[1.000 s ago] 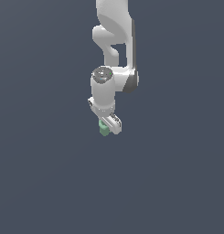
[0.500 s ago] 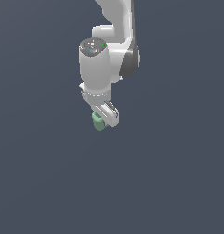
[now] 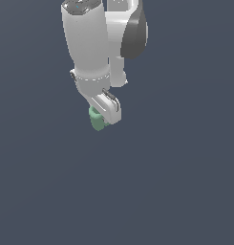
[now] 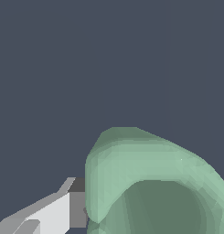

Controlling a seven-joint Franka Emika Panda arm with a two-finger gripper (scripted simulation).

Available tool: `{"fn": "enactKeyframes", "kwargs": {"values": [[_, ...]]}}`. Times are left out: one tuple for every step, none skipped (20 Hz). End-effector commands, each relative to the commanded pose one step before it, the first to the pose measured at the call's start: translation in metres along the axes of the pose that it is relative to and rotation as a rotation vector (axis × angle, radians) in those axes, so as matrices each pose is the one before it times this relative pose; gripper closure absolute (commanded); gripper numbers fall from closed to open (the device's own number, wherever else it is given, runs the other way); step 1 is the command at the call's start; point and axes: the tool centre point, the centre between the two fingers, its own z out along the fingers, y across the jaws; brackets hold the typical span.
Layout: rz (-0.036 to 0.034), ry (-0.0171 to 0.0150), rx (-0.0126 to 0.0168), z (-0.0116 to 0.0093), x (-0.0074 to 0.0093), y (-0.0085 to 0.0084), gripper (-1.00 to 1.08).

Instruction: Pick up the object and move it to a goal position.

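The object [image 3: 96,120] is a small pale mint-green stubby cylinder, held between the fingers of my white gripper [image 3: 103,119], which is shut on it. It hangs up in the air below the white arm, near the middle of the exterior view. In the wrist view the object [image 4: 150,183] fills the lower part of the picture, its hollow top facing the camera, with one white and grey finger [image 4: 54,210] pressed against its side. The other finger is mostly hidden behind the object.
Only a plain dark grey-blue background shows around the arm in both views. No goal marker, table edge or other object shows.
The arm has moved toward the camera and looks much larger than a second ago. The green object has stayed in the gripper throughout.
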Motion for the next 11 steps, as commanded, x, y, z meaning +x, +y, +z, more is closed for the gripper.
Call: {"fn": "enactKeyframes", "kwargs": {"values": [[-0.00101, -0.00138, -0.00063, -0.01297, 0.00414, -0.0019, 1.08], [0.0, 0.0, 0.0, -0.00401, 0.00143, -0.00061, 1.08], [0.0, 0.0, 0.0, -0.0035, 0.00127, -0.00055, 1.08], [0.0, 0.0, 0.0, -0.003, 0.00111, -0.0005, 1.08], [0.0, 0.0, 0.0, -0.0025, 0.00095, -0.00045, 1.08], [0.0, 0.0, 0.0, -0.002, 0.0008, -0.00041, 1.08], [0.0, 0.0, 0.0, -0.00152, 0.00065, -0.00036, 1.08], [0.0, 0.0, 0.0, -0.00105, 0.0005, -0.00031, 1.08], [-0.00038, -0.00043, 0.00038, -0.0006, 0.00032, -0.0003, 1.08], [0.0, 0.0, 0.0, -0.00028, 0.00021, -0.00017, 1.08], [0.0, 0.0, 0.0, -0.00006, 0.00007, -0.00006, 1.08]]}}
